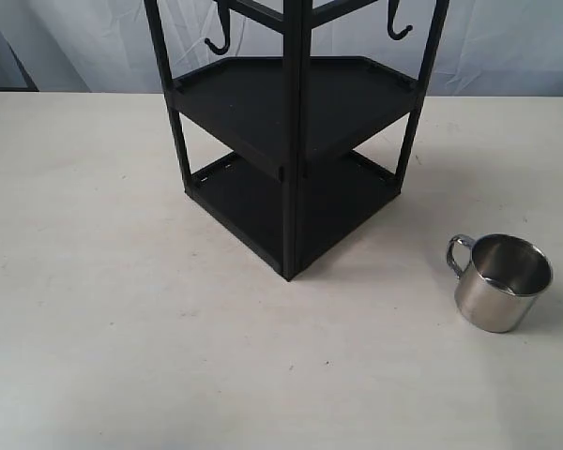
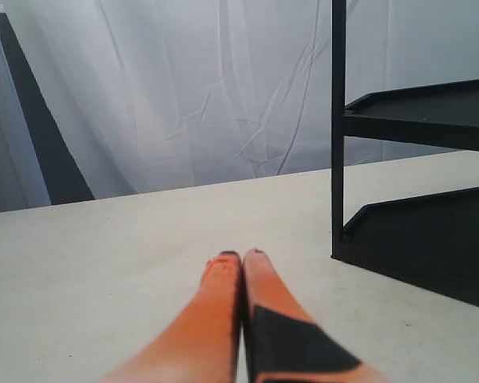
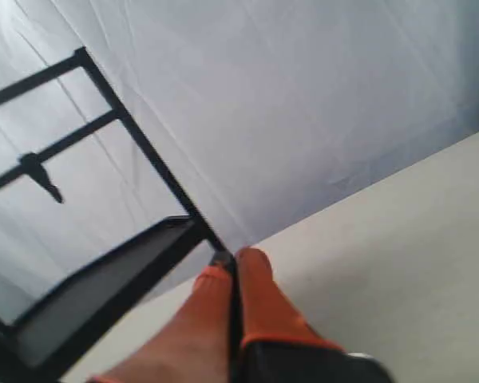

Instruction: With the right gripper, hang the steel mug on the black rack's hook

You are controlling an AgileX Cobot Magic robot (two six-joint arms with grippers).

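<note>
While steel mug (image 1: pixel 503 281) sits upright (handle toward black rack (image 1: pixel 291 141)) | right gripper (image 3: pixel 233 259) pinched closed, empty

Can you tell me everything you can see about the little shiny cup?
The steel mug is a small, shiny silver metal cup with mirror-like sides. It is round, with a rolled rim and a thin looped handle that sticks out toward the black rack. It stands upright and looks empty inside. It sits alone on the pale table, off to the right of the rack and apart from it. Nothing touches it except the table, and no gripper is near it in the exterior view.
</note>
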